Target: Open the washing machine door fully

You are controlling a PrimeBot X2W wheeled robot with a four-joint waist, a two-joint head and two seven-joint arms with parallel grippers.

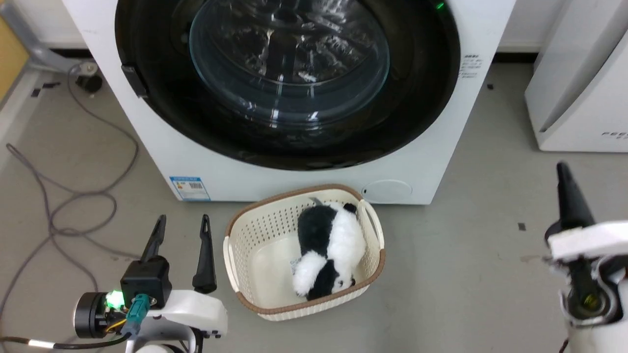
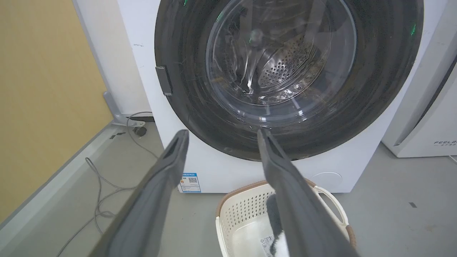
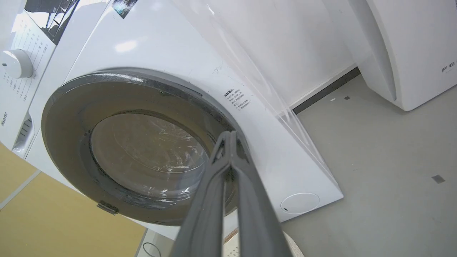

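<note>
Above the grey floor, the round black-rimmed glass washing machine door is found unopened, left gripper spread empty, right gripper pinched empty.

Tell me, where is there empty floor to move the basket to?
The bare floor between the basket and the right tool, in front of the white appliance, is free. It is crowded left of the left tool, where cables loop, and the basket sits before the washing machine door.
</note>
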